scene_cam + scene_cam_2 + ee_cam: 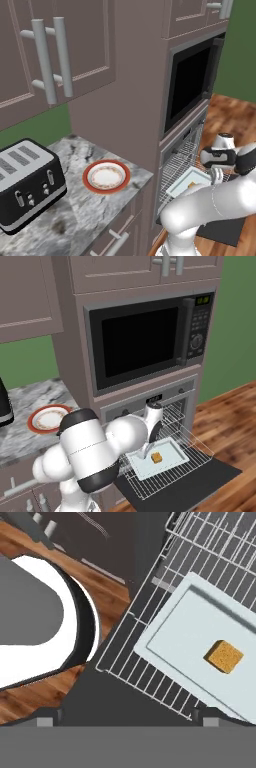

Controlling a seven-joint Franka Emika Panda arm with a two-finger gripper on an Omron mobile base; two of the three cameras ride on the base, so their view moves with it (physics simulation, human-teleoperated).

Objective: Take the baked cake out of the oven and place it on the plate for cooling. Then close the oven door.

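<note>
The oven door [200,483] is lying open and flat at the lower right of the right base view, with a wire rack [192,448] pulled out over it. On the rack a pale baking tray [170,461] is sitting, and the baked cake [156,457], a small golden-brown block, is resting on the tray near its middle. In the hand view the baked cake [224,656] is showing at the right of the frame, on the tray [185,642]. The hand [147,455] is hanging well above the tray and off to its side, still some way from the cake and not touching it, its fingers spread wide and grasping nothing. The plate [106,176], white with an orange-red rim, is lying on the grey marbled counter [70,220] left of the oven [150,403], near a black toaster [27,182]. A microwave [145,341] is sitting above the oven.
</note>
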